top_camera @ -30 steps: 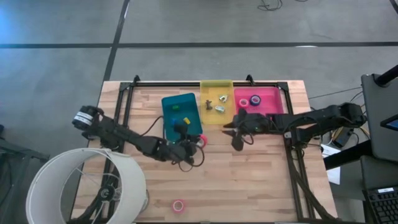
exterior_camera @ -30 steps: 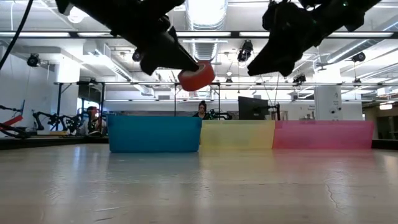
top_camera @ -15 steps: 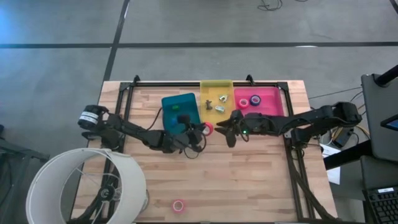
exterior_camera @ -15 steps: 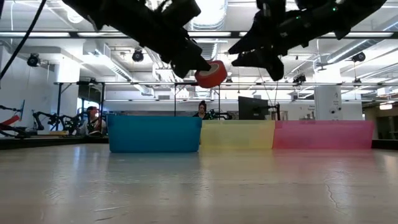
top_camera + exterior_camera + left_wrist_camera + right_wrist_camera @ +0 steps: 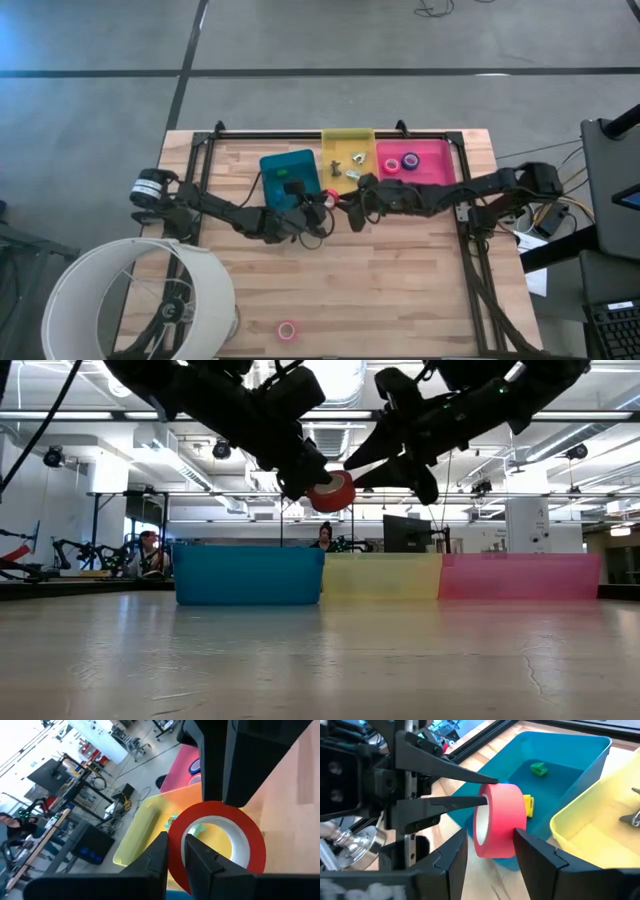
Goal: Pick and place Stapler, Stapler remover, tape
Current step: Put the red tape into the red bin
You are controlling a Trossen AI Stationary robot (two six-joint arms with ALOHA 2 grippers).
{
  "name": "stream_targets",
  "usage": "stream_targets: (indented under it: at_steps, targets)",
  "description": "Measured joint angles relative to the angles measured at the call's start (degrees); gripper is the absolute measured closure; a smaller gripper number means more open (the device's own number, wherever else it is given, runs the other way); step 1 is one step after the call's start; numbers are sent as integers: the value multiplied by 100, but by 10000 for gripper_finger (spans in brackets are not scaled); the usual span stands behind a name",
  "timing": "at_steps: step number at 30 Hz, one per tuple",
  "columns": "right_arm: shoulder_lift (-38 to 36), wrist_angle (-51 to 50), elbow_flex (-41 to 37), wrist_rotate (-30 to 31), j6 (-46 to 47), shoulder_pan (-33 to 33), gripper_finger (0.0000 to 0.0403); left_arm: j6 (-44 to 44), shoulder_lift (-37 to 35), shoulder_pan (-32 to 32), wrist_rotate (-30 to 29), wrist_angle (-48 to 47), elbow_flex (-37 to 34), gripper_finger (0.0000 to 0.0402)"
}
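Observation:
A red tape roll hangs in the air in front of the bins, held by my left gripper, which is shut on it. My right gripper is open. Its two fingers stand on either side of the same roll; I cannot tell whether they touch it. In the high view both grippers meet near the blue bin's right corner, left gripper and right gripper. Two more rolls, one pink and one dark purple, lie in the pink bin. Another pink roll lies flat near the table's near edge. My left gripper pinches the roll's wall with one finger inside the open centre and one finger along the outside. The fingers come level from the table's left. The roll is lifted clear of the table and stands on edge, its hole facing sideways.
Three bins stand in a row at the far side: blue with small coloured blocks, yellow with metal pieces, and pink. A large white ring-shaped shade overhangs the near left corner. Bare wood lies between the grippers and the near edge.
My left gripper has carried the red roll toward the far right, closer to the bins, still clear of the table. My right gripper has moved left toward it and now straddles the roll.

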Motion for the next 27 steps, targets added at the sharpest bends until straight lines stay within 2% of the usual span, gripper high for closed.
stream_targets:
  at_steps: [15, 22, 27]
  targets:
    - [-134, -392, 15, -20, -182, -99, 243, -102, -2, -22, -64, 96, -4, 351]
    - [-132, -289, 27, -36, -263, -90, 239, -473, 0, -20, 386, 97, 74, 351]
    - [-132, -278, 28, -40, -288, -90, 243, -489, 10, -17, 504, 108, 107, 351]
